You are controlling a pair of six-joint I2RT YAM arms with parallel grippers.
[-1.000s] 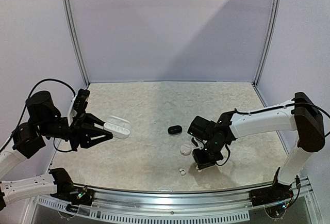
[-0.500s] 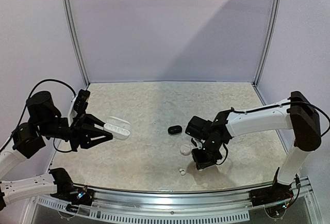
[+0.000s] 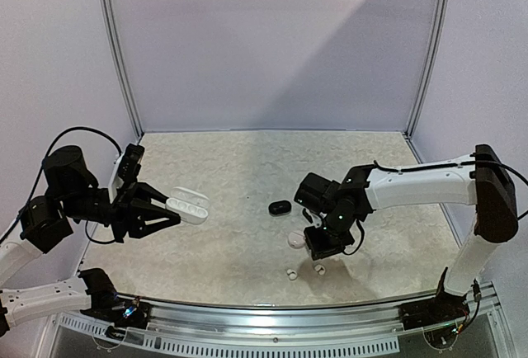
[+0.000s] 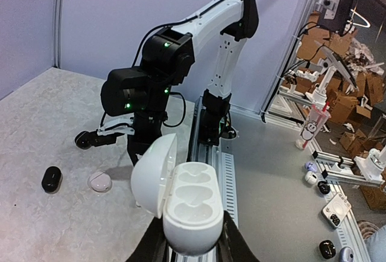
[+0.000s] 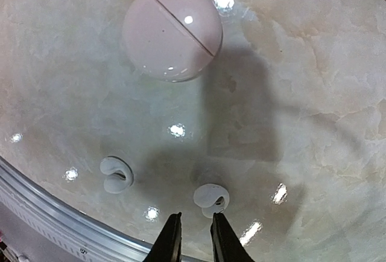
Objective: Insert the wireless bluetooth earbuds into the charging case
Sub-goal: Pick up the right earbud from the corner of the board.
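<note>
My left gripper [image 3: 171, 210] is shut on an open white charging case [image 3: 190, 206] and holds it above the left of the table. In the left wrist view the case [image 4: 192, 200] shows empty sockets, lid [image 4: 152, 174] swung left, with the left gripper [image 4: 190, 247] at its base. Two white earbuds [image 3: 290, 274] [image 3: 319, 270] lie near the front edge. My right gripper [image 3: 324, 248] hovers just behind them. In the right wrist view the right gripper [image 5: 195, 218] is open a narrow gap and holds nothing, just short of one earbud [image 5: 211, 198]. The other earbud [image 5: 116, 174] lies to its left.
A closed white round case [image 3: 295, 240] [image 5: 173, 29] lies beside the right gripper. A closed black case [image 3: 280, 207] [image 4: 51, 179] sits farther back. The table's curved front rail [image 3: 272, 307] runs close to the earbuds. Side walls stand left and right.
My right gripper has lifted and moved back from the front edge, uncovering a second white earbud on the table. The left arm and its case have not moved.
</note>
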